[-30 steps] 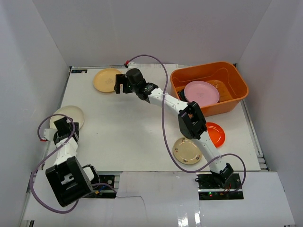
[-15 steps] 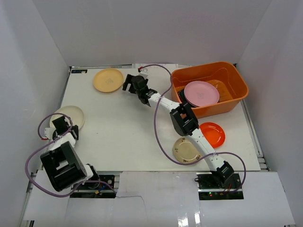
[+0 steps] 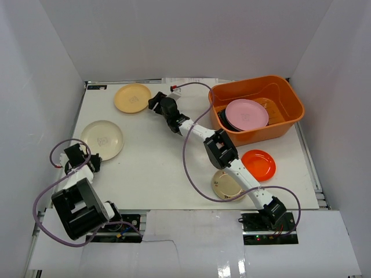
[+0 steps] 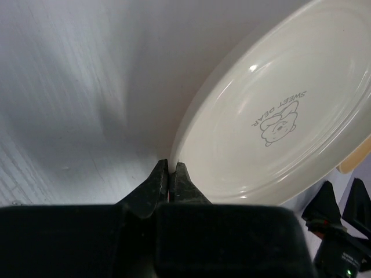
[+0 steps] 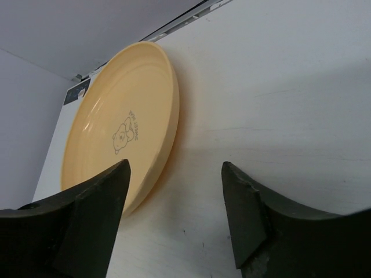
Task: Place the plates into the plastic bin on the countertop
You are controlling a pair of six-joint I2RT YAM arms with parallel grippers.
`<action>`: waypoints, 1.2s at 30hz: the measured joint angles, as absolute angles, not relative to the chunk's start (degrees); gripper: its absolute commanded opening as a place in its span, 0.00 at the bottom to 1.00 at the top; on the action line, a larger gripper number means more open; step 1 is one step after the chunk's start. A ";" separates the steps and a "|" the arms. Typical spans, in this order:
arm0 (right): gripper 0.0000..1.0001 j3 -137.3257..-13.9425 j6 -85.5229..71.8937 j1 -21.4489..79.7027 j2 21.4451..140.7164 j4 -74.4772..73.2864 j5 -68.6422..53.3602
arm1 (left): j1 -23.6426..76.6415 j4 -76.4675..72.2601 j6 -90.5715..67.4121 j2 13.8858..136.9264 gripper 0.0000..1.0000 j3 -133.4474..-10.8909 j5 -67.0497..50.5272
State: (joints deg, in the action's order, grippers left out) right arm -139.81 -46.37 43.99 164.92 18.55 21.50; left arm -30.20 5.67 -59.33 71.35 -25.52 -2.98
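Fingers of the left gripper (image 4: pixel 170 166) pinch the cream plate (image 4: pixel 278 116) by its near rim — the right gripper (image 5: pixel 175 169) gapes empty, just right of the yellow plate (image 5: pixel 122 133).

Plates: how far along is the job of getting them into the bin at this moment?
Done: a pink plate lies in the orange bin, over something dark. In hand: none lifted; the right end effector is open beside the yellow plate, and the left end effector is shut at the rim of the cream plate. Left: those two, plus the red-orange plate and the beige plate on the countertop.
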 measured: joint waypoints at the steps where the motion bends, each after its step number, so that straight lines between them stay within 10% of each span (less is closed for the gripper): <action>1: 0.65 -139.81 -46.48 43.99 165.07 18.70 21.43 | -30.20 6.28 -58.39 70.50 0.00 -25.43 -3.92; 9: 0.67 -132.00 -44.91 43.97 161.86 23.75 18.55 | -27.86 6.87 -54.59 64.82 0.00 -24.60 -11.25; 18: 0.92 -106.28 -37.95 43.99 142.45 26.15 8.34 | -24.97 8.10 -49.69 62.94 0.00 -24.12 -16.88; 36: 0.93 -82.13 -22.04 46.13 106.98 16.56 -4.29 | -5.80 6.68 -49.34 65.01 0.00 -30.85 -19.27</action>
State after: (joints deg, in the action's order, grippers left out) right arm -82.13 -22.04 46.13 106.98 16.56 -4.29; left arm -5.80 6.68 -49.34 65.01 -30.85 -19.27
